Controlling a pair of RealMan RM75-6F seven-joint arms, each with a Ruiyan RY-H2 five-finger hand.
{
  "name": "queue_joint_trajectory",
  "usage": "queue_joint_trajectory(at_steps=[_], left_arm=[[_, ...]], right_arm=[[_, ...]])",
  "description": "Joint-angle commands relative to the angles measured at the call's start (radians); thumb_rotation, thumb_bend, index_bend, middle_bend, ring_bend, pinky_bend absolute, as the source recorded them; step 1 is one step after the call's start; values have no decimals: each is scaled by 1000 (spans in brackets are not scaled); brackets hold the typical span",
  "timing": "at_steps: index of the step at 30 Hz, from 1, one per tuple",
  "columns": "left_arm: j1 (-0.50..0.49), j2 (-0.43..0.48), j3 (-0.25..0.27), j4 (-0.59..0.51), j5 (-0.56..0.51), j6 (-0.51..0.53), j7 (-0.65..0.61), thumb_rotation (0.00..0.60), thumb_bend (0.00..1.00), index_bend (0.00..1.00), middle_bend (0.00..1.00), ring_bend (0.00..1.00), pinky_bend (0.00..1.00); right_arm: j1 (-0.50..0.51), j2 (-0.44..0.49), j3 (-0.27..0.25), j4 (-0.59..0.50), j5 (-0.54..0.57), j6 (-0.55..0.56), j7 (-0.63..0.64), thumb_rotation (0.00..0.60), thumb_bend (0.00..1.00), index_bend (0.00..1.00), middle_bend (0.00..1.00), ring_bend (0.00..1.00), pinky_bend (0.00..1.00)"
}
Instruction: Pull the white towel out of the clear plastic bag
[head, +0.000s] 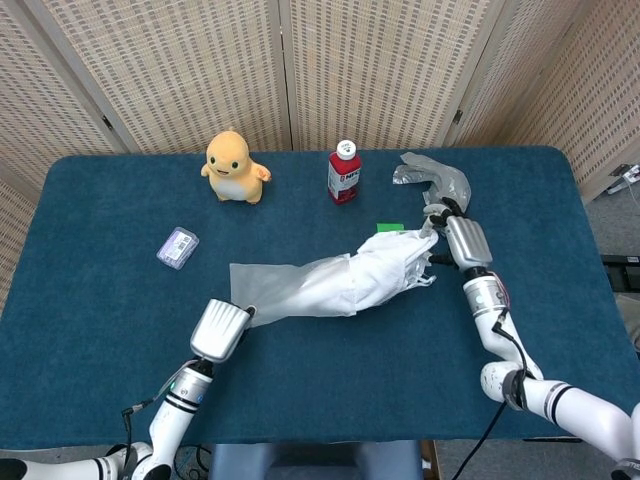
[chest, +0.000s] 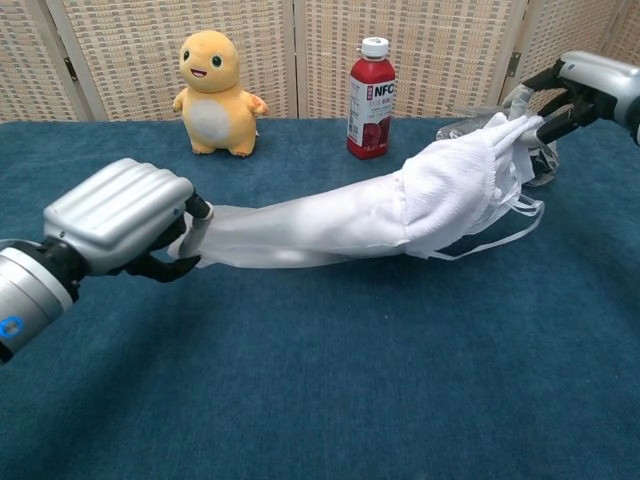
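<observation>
While left hand (chest: 118, 216) grips clear plastic bag (head: 275, 287) | right hand (head: 462, 240) fingers clamp white towel (chest: 455, 185) | long axis left-right

Ribbed silver left hand (chest: 115, 213), right hand (head: 466, 240); black fingers (chest: 170, 268); white forearms.

Green block (head: 390, 228) mostly hidden behind towel (head: 395, 268); bottle label (head: 343, 178) reads NFC.
</observation>
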Motion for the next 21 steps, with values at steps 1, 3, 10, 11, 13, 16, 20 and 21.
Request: queue_joint_trajectory(at_steps=[1, 3, 10, 11, 13, 16, 20, 21], left_arm=[[10, 21, -3, -7, -2, 10, -11, 600, 529, 655, 927, 841, 934], [17, 36, -5, -13, -6, 16, -18, 600, 529, 655, 927, 841, 934], [41, 69, -5, -16, -20, 30, -39, 600, 529, 654, 926, 841, 934], [44, 72, -4, -15, -22, 32, -43, 600, 529, 654, 926, 841, 934], [49, 76, -3, -12, -23, 34, -49, 600, 530, 654, 926, 841, 934], [57, 82, -3, -8, -28, 40, -57, 600, 529, 654, 926, 841, 934], [68, 92, -3, -5, -34, 46, -67, 600, 529, 653, 926, 841, 934], [71, 96, -3, -5, -36, 47, -69, 600, 529, 653, 926, 841, 934]], right_arm=[[2, 11, 12, -11, 7, 8, -6, 600, 668, 783, 244, 43, 214], [4, 19, 22, -20, 14, 14, -9, 600, 668, 783, 244, 43, 214], [4, 33, 48, -41, 40, 40, -19, 600, 670, 783, 249, 43, 214], [4, 35, 50, -44, 44, 42, -19, 600, 670, 783, 249, 43, 214], [3, 38, 54, -48, 49, 47, -20, 600, 670, 783, 250, 43, 214], [1, 40, 59, -54, 52, 56, -16, 600, 670, 784, 252, 43, 214], [-2, 44, 67, -58, 54, 71, -11, 600, 670, 783, 255, 43, 214], [-3, 47, 70, -60, 54, 74, -8, 600, 671, 783, 256, 43, 214]])
